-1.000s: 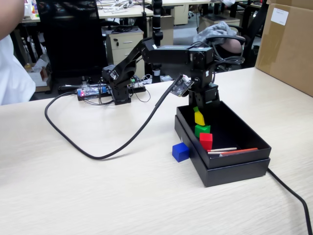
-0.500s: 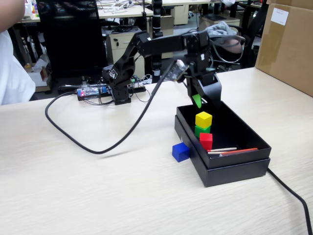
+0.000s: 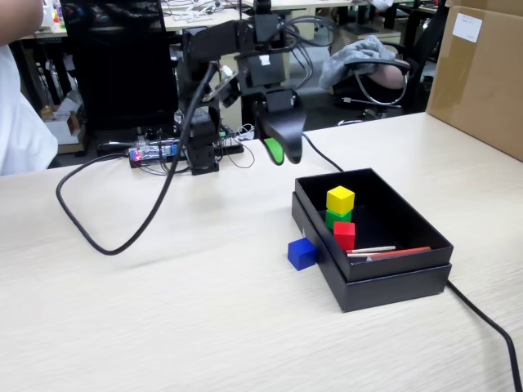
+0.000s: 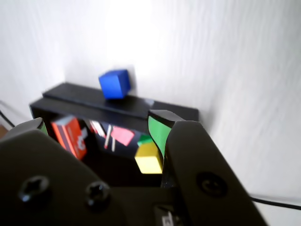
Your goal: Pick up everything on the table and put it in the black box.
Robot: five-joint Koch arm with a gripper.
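Inside the black box (image 3: 425, 245) a yellow cube (image 3: 340, 198) rests on top of a green cube (image 3: 335, 218), and a red cube (image 3: 344, 234) stands just in front of them. A blue cube (image 3: 301, 253) sits on the table (image 3: 163, 318) against the box's left outer wall. My gripper (image 3: 282, 153) hangs open and empty in the air, above the table to the left of the box's far corner. In the wrist view the gripper (image 4: 99, 120) shows wide-apart jaws framing the box (image 4: 117, 106), with the yellow cube (image 4: 149, 157), the red cube (image 4: 123, 135) and the blue cube (image 4: 114, 84) beyond.
Thin red and white sticks (image 3: 384, 251) lie in the box's near end. A tall brown carton (image 3: 482, 73) stands at the right rear. A thick black cable (image 3: 122, 245) loops over the table at the left, and another (image 3: 490, 327) runs off at the right. A person (image 3: 16, 106) stands at the far left.
The gripper let go of the yellow cube, which now sits on the green one. The arm rose out of the box and swung left.
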